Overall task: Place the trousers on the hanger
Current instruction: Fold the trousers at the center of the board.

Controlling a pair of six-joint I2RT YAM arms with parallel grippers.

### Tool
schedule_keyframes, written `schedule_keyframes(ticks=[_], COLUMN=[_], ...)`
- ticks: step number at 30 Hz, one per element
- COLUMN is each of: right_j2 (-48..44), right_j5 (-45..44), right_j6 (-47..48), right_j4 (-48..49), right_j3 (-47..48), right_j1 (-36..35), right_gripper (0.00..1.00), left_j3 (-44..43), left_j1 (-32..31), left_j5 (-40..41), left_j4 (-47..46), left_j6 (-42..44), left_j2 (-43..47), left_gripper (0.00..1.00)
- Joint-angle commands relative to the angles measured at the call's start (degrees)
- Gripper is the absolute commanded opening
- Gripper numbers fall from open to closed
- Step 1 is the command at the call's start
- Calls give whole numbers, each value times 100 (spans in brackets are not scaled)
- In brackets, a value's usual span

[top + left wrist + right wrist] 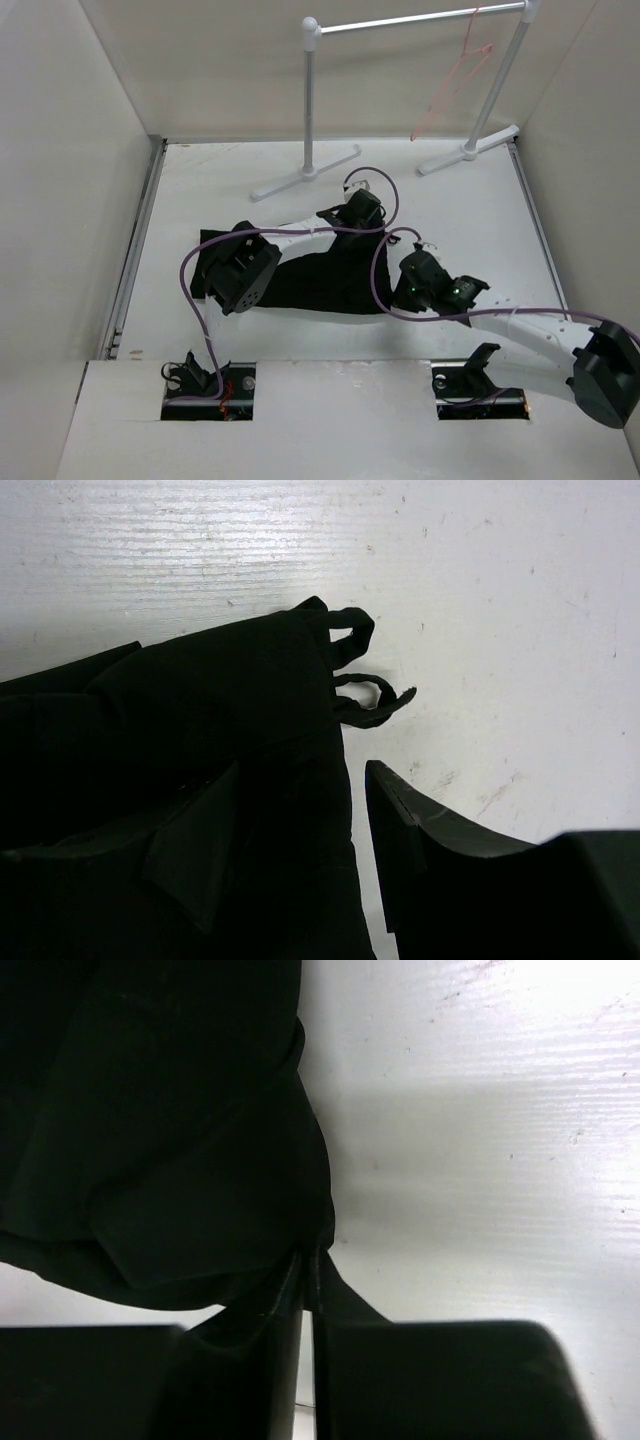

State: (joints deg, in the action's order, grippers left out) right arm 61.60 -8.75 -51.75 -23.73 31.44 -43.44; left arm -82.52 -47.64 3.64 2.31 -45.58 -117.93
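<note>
The black trousers (320, 282) lie crumpled flat on the white table, mid-left. My left gripper (362, 210) is over their far right corner. In the left wrist view it (290, 820) stands open astride the fabric (180, 740), with a strip of bare table between the cloth and the right finger (420, 850). A cord loop (365, 695) sticks out from that corner. My right gripper (405, 288) is at the near right edge, and its jaws (312, 1265) are shut on a fold of the trousers (150, 1110). The thin pink hanger (455, 80) hangs from the rack's bar, far right.
A white tubular garment rack (312, 100) stands at the back of the table, its feet (305, 175) spread forward. Pale walls close in the left, right and back. Purple cables (380, 270) loop above the trousers between the arms.
</note>
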Motion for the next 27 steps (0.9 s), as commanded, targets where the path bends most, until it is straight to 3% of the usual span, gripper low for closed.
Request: schedule_keyframes(ticks=[1, 8, 15, 22, 25, 27], right_j2=[-157, -798, -2011, -1512, -1186, -1212], right_j5=[-171, -197, -145, -65, -223, -398], right_j6=[42, -415, -854, -951, -1013, -987], right_j4=[273, -553, -1538, -1714, -1802, -1881], right_j3=[73, -182, -428, -262, -147, -42], right_j1=[33, -309, -362, -362, -380, -380], right_gripper=[9, 4, 3, 4, 13, 32], left_j3=[-133, -194, -229, -273, -265, -247], left_j1=[-13, 101, 172, 172, 172, 163], left_j5=[-4, 5, -3, -4, -4, -4], left_j4=[-90, -90, -90, -90, -90, -90], left_j6=[14, 23, 32, 41, 41, 41], left_j2=[104, 24, -2, -99, -125, -90], left_gripper=[51, 51, 50, 50, 50, 50])
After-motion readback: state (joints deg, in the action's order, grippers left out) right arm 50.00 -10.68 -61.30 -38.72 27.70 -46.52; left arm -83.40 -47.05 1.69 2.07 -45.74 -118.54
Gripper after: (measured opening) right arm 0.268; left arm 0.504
